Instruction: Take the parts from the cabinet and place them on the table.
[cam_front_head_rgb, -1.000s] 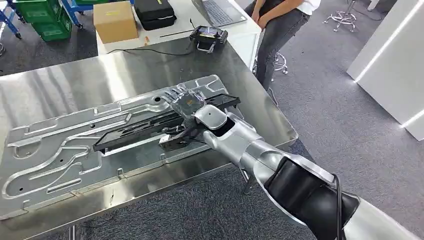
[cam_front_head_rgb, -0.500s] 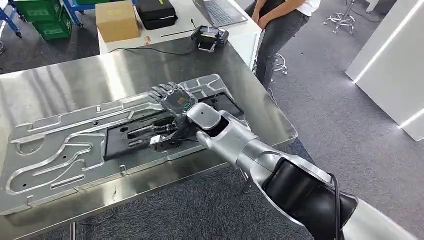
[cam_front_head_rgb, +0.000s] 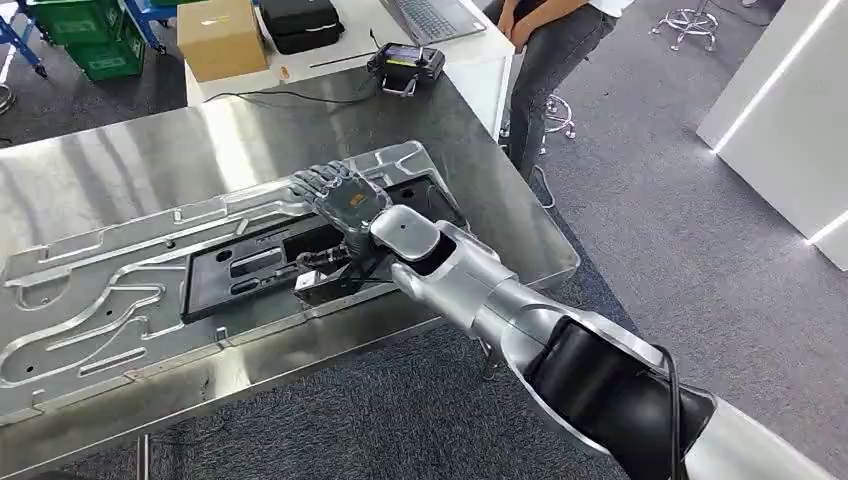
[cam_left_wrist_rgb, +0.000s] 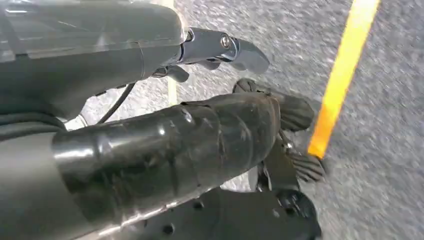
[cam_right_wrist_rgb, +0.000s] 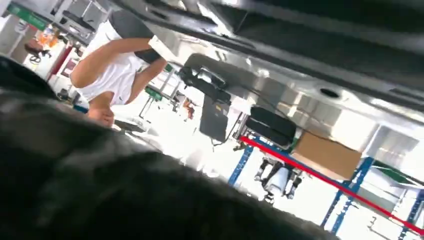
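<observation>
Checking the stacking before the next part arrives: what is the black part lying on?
The black part lies on a large silver stamped metal panel, which rests on the steel table. The right hand covers the part's near end, so the contact underneath there is hidden.

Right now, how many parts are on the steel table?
2: a large silver stamped panel lying flat on the steel table, and a black part resting on it, under the right hand.
</observation>
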